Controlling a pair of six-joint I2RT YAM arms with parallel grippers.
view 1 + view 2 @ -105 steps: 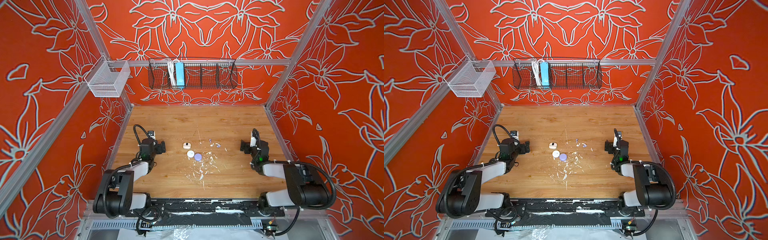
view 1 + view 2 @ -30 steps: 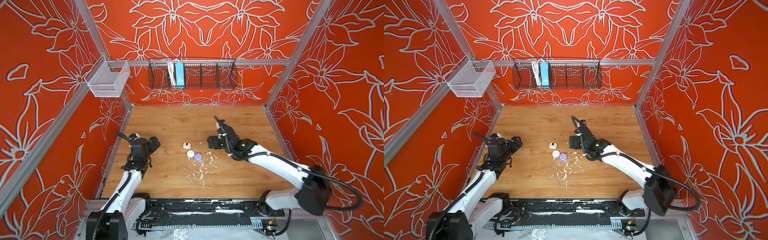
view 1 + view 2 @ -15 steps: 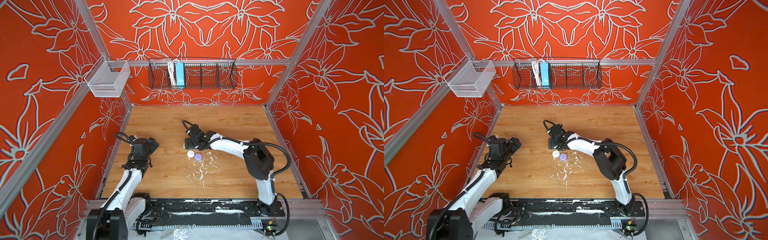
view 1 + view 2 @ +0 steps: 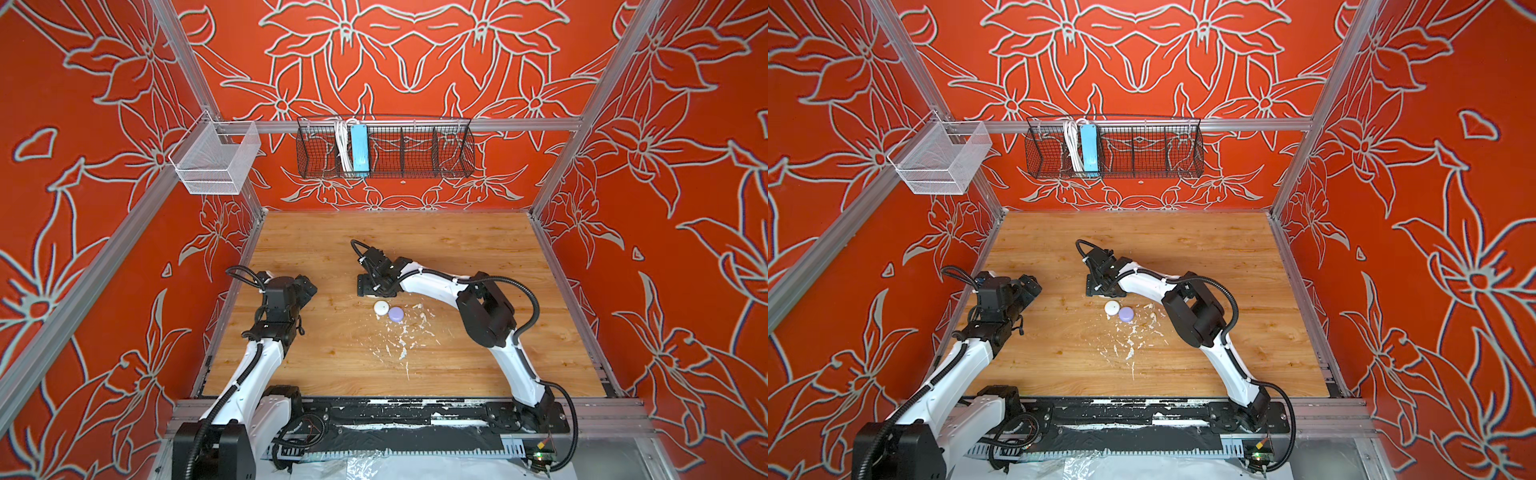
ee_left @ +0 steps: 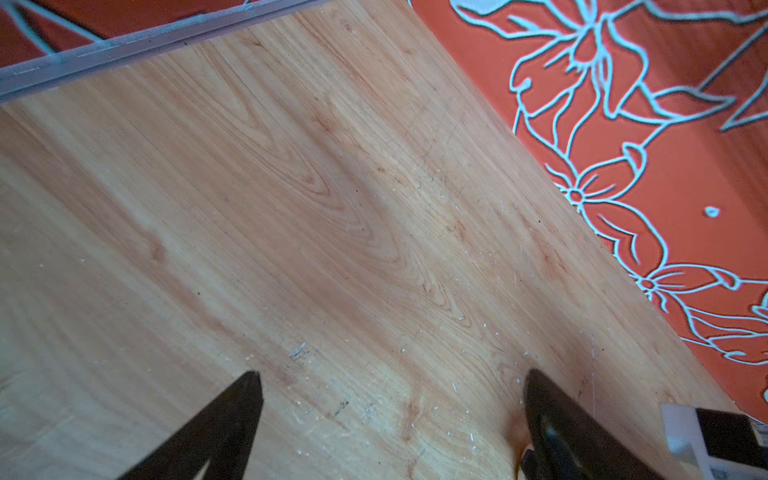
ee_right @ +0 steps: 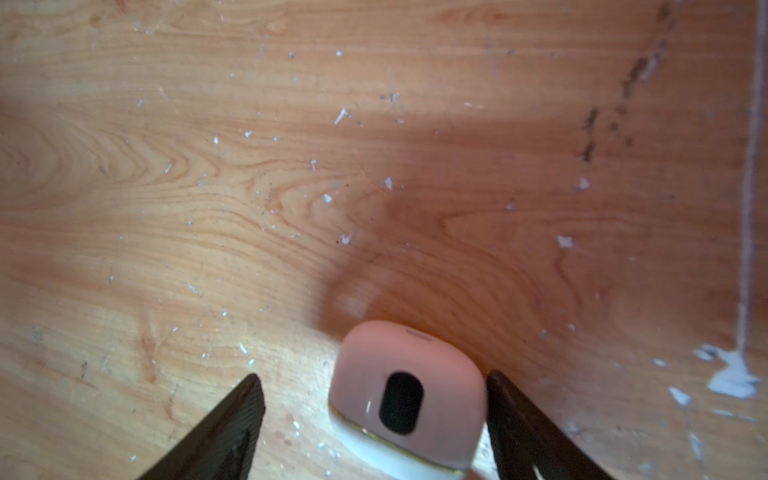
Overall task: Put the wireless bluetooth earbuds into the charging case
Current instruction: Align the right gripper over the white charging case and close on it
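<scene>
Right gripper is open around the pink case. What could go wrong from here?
1. In the right wrist view the pink case sits off-centre in the open right gripper, close to one finger and far from the other. Closing may shove or twist it on the smooth wooden tabletop.
2. In a top view the white round case and lavender round case lie just beside that gripper, so a sliding case could knock them.

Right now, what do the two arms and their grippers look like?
Both arms have glossy white links, the left arm and right arm alike, with bulky black joint housings and black corrugated cables looping alongside. The left gripper and right gripper each end in two black, tapered, pointed fingers.
</scene>
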